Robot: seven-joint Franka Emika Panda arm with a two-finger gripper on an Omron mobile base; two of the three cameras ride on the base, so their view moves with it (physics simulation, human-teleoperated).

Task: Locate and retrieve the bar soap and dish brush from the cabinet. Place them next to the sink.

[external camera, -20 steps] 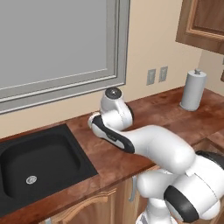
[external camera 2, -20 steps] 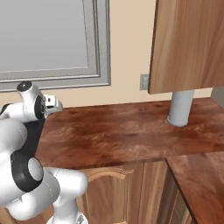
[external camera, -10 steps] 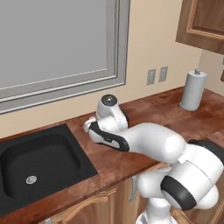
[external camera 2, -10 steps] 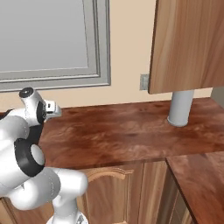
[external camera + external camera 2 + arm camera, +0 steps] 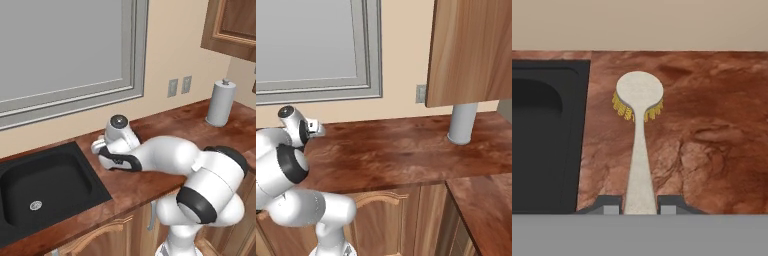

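My gripper [image 5: 640, 207] is shut on the dish brush [image 5: 639, 150], pinching the end of its pale cream handle. The round head with its yellow bristles points away from the hand, low over the brown counter [image 5: 712, 150]. The black sink [image 5: 547, 145] lies just to the left of the brush in the hand view. From the left base view my hand [image 5: 102, 148] hovers low by the sink's [image 5: 97, 182] right rim. The brown wall cabinet [image 5: 471, 50] hangs at the upper right. The bar soap is out of view.
A grey paper towel roll [image 5: 221, 102] stands on the counter at the far right, under the cabinet [image 5: 232, 25]. Wall outlets [image 5: 179, 86] sit behind the counter. A large window [image 5: 65, 45] is above the sink. My arm's elbow [image 5: 210, 190] bulks over the counter's front edge.
The arm has lowered and swung left toward the sink's right rim, carrying the brush down close to the counter. The gripper has stayed shut.
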